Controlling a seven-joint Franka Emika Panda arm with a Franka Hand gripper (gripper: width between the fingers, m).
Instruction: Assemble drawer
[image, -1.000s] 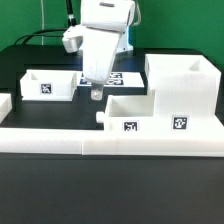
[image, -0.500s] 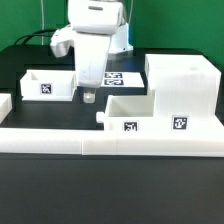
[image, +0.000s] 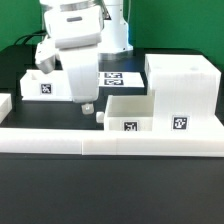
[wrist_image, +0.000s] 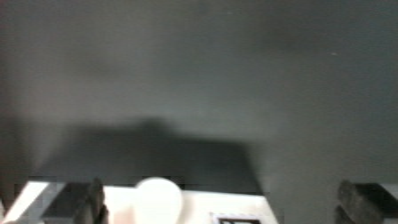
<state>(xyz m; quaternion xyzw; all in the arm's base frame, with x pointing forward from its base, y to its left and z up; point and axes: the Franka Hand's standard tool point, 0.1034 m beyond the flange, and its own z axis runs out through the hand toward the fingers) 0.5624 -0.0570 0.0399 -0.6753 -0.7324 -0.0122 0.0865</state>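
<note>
The white two-finger gripper (image: 88, 108) hangs low over the black table (wrist_image: 196, 80), jaws spread wide and holding nothing; the small white open-top plastic tray (image: 128, 112) sits just beside them; in the wrist view its round knob (wrist_image: 157, 198) shows between the fingers (wrist_image: 80, 203), nearer one; the tall white boxy plastic casing (image: 182, 88) stands beyond that tray; a second white tray (image: 40, 85) lies on the jaws' other side.

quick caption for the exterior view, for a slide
Open gripper hangs by the knob of the front tray, tall casing at the exterior view's right.
</note>
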